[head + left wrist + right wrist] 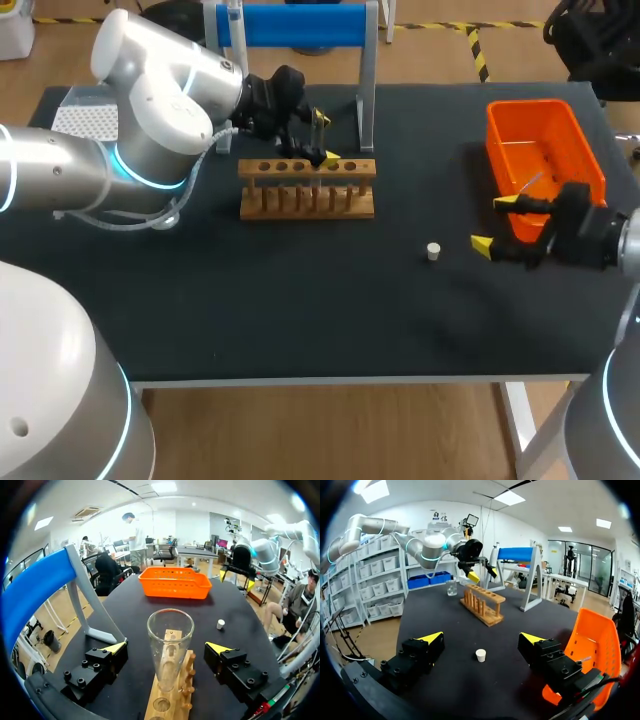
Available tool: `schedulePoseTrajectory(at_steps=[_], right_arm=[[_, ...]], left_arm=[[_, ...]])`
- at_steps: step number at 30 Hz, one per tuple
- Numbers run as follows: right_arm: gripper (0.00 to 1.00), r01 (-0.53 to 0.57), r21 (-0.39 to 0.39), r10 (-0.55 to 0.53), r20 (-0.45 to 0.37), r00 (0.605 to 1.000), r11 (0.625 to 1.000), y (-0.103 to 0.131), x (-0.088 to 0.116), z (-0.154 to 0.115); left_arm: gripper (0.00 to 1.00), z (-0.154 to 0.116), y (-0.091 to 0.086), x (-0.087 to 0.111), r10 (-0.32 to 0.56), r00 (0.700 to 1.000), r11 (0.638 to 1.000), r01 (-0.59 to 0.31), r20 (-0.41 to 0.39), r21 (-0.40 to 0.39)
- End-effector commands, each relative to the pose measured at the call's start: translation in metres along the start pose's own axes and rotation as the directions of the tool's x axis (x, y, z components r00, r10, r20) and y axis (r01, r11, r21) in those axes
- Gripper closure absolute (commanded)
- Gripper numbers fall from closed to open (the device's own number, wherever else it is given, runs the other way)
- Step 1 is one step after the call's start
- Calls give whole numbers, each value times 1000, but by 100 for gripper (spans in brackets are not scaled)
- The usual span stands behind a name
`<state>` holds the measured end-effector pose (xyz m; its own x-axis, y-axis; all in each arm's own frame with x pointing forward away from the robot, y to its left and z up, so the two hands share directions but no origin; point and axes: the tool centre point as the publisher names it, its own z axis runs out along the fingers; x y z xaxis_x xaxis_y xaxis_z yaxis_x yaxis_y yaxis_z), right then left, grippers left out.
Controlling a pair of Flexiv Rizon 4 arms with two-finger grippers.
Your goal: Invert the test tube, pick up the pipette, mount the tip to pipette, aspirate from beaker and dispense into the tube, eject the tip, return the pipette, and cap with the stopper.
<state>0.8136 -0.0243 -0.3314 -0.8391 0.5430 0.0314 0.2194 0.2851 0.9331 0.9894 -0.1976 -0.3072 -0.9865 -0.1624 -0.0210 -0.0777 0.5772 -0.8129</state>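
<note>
1. Two yellow-tipped fingers of the left gripper (167,647) stand apart, one on each side of the test tube (170,652). They do not touch the glass.
2. The test tube stands up in a hole of the wooden rack (172,695). Its long way runs up and down. Its open mouth points up at the wrist, right in the gap between the fingers.
3. The wooden rack sits near the back edge of the worktop (300,300), about in the middle. It lies side to side along that edge.
4. The left arm is much nearer to the test tube. The right gripper (495,223) is well apart from it, by the right edge, with its fingers apart and nothing in them.
5. The small white stopper (433,251) lies alone on the worktop, just ahead of the right gripper. The orange basket (545,140) sits by the back right corner.
6. I think the next move hangs on that gap. The tube is in the middle of it, so the left fingers must go straight up along the tube and not sideways, or they may knock it.
</note>
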Motion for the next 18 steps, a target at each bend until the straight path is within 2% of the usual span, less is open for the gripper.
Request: schedulePoseTrajectory(at_steps=[1, 13, 18], right_arm=[[0, 1, 22, -1, 18, 1000, 1000, -7, 6, 12], [0, -30, 66, 27, 36, 999, 997, -24, 13, 23], [0, -9, 80, 6, 45, 999, 997, -30, 14, 29]], left_arm=[[0, 0, 0, -1, -1, 1000, 1000, 1, -2, -1], [0, 0, 0, -1, -1, 1000, 1000, 1, -2, -1], [0, 0, 0, -1, -1, 1000, 1000, 1, -2, -1]])
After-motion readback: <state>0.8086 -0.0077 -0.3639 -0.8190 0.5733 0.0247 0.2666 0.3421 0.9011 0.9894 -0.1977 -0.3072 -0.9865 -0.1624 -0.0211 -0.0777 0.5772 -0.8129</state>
